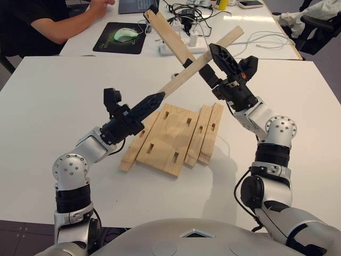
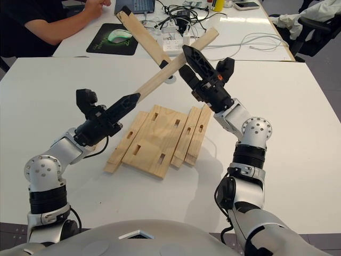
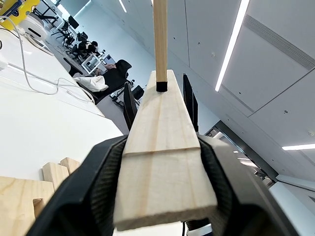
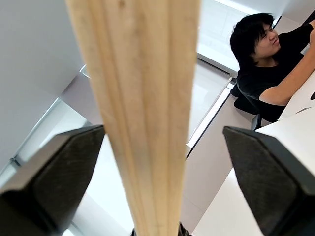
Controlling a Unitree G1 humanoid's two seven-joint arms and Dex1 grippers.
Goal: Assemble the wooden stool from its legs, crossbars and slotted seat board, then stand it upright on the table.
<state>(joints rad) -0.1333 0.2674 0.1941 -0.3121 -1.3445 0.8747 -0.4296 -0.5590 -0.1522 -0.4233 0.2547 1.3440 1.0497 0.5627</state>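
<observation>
Left gripper (image 1: 155, 99) clamps a pale wooden leg (image 1: 224, 44), meeting the end of a second pale bar (image 1: 170, 35) at the right gripper (image 1: 210, 63), whose hold I cannot tell, above the slotted wooden seat board (image 1: 170, 136)

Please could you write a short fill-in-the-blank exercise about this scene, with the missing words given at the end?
1. The left pincer is shut on a wooden bar that ___ a second raised bar above the table.
2. The slotted seat board lies ___ on the table.
3. Beside the board, on the robot's right, lie ___ loose pieces; on its left lies a single piece.

Missing words: meets the end of; flat; two.
</observation>
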